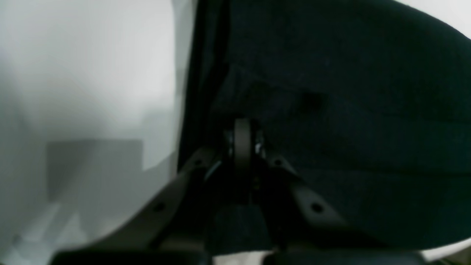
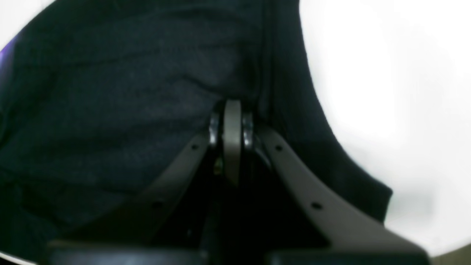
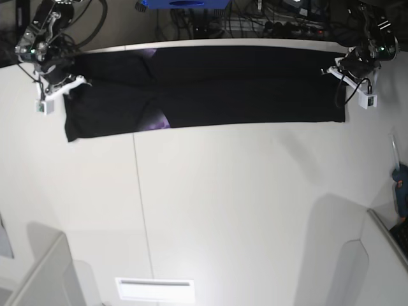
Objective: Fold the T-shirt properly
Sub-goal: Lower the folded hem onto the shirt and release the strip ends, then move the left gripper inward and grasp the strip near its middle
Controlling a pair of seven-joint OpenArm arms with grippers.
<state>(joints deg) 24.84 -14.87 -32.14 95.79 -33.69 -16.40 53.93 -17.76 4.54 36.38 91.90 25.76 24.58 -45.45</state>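
The black T-shirt (image 3: 242, 83) lies stretched in a long band across the far side of the white table (image 3: 223, 204). A little purple print (image 3: 156, 118) peeks out near its left part. My left gripper (image 3: 338, 70) is at the band's right end, and in the left wrist view its jaws (image 1: 243, 125) are shut on the edge of the dark T-shirt (image 1: 349, 110). At the band's left end sits my right gripper (image 3: 69, 83). The right wrist view shows that gripper (image 2: 233, 106) shut on the T-shirt (image 2: 110, 110) near its hem.
Cables and a blue box (image 3: 185, 3) crowd the area behind the table's far edge. A blue tool (image 3: 400, 191) lies at the right rim. A seam (image 3: 137, 191) runs down the tabletop, with a white plate (image 3: 155, 290) near the front edge.
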